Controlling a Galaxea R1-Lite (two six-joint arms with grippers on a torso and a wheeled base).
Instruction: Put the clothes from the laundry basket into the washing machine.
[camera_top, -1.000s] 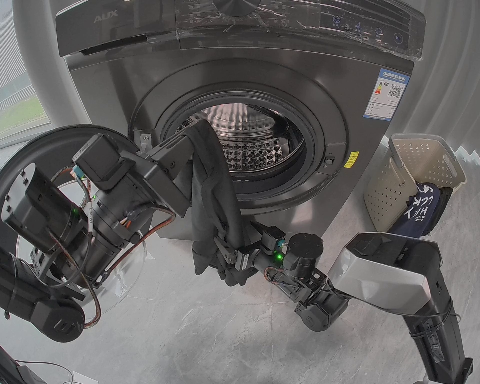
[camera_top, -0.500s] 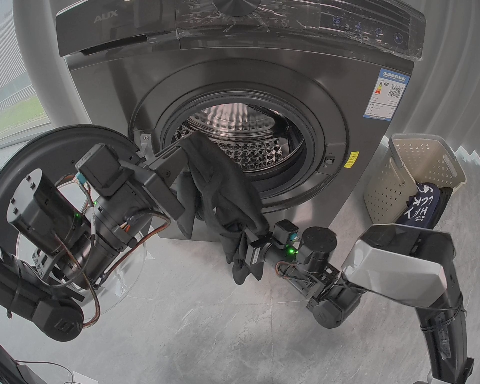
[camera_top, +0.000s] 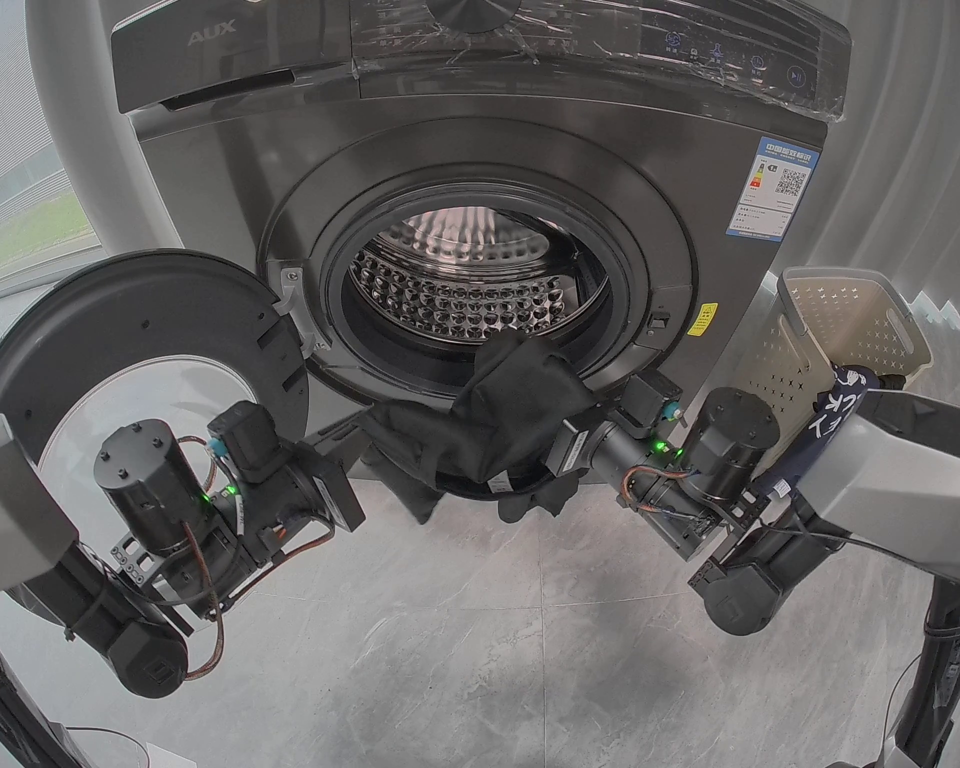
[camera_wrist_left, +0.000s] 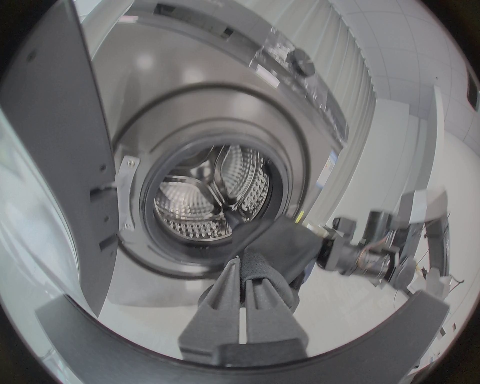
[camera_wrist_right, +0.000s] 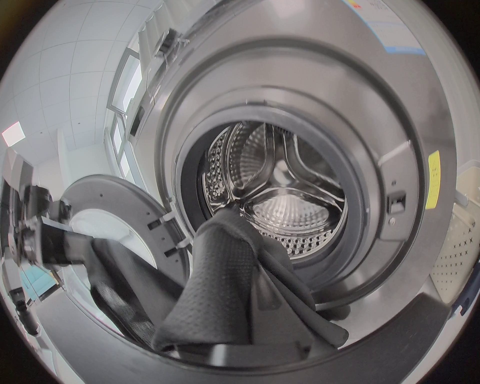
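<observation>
Left gripper (camera_wrist_left: 243, 265) and right gripper (camera_top: 550, 445) each clamp the dark garment (camera_top: 500, 410), spreading it across the washing machine's (camera_top: 600, 150) lower rim, seemingly to feed it inside.

The washing machine (camera_top: 560, 130) is smooth, shiny grey metal. Its drum (camera_top: 470, 290) is bright, bumpy metal. The dark cloth (camera_top: 500, 410) looks soft and dull. The laundry basket (camera_top: 850, 310) is cream plastic. The floor (camera_top: 480, 640) is glossy.

The right arm (camera_top: 890, 470) hides the laundry basket's (camera_top: 850, 300) lower part.
</observation>
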